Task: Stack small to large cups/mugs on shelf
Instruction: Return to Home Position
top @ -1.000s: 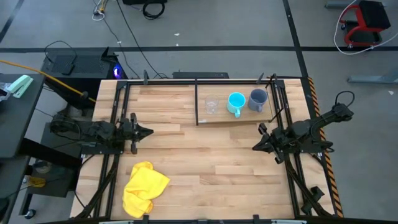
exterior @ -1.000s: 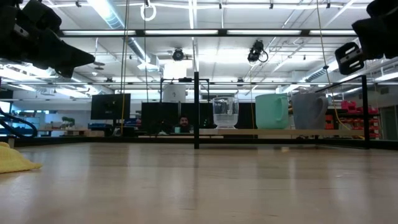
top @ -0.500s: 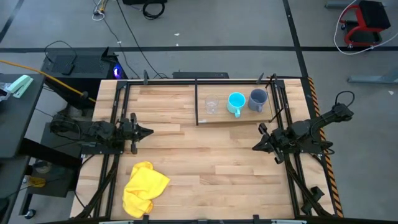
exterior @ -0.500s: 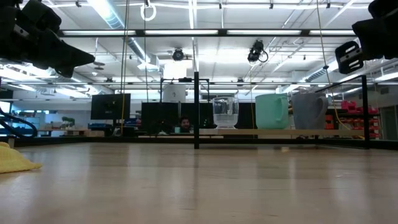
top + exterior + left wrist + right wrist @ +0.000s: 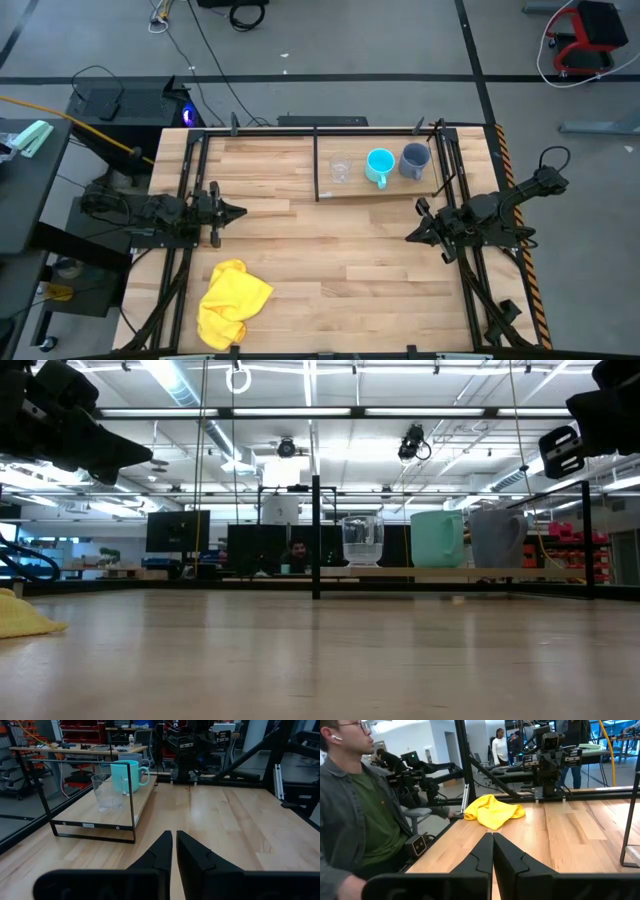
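A crumpled bright yellow cloth (image 5: 233,301) lies on the light-wood plank tabletop (image 5: 330,260), on my left side near its front edge. Off the table's edge, just beside that cloth's corner, sits a person in a dark grey jacket over a green shirt (image 5: 360,810). On the grey floor behind the table's left rear corner stands a black box with a blue-violet light (image 5: 125,102), with a yellow cable (image 5: 70,117) running past it. A red-framed cart (image 5: 588,38) stands well apart, beyond my right side.
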